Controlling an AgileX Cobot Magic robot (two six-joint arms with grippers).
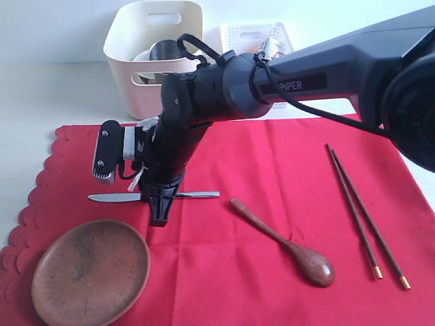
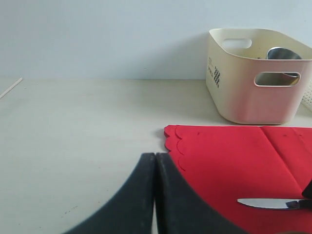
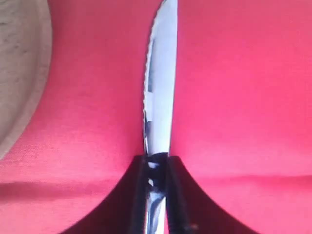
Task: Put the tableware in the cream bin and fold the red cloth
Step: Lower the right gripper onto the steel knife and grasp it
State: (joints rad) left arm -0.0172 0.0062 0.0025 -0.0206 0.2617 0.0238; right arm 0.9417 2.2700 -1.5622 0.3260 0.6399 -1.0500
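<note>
On cloth (image 1: 272, 163): one knife (image 1: 200, 195), two chopsticks (image 1: 353, 210).

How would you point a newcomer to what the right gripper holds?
On the red cloth, near the round wooden plate, lies a butter knife, pinched by the right gripper. It is the only shiny metal piece there; the spoon and chopsticks are dark wood.

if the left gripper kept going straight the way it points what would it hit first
Probably nothing near: the left gripper, jaws shut, points across open table, seemingly just clear of the red cloth; the cream bin sits well off that line.
</note>
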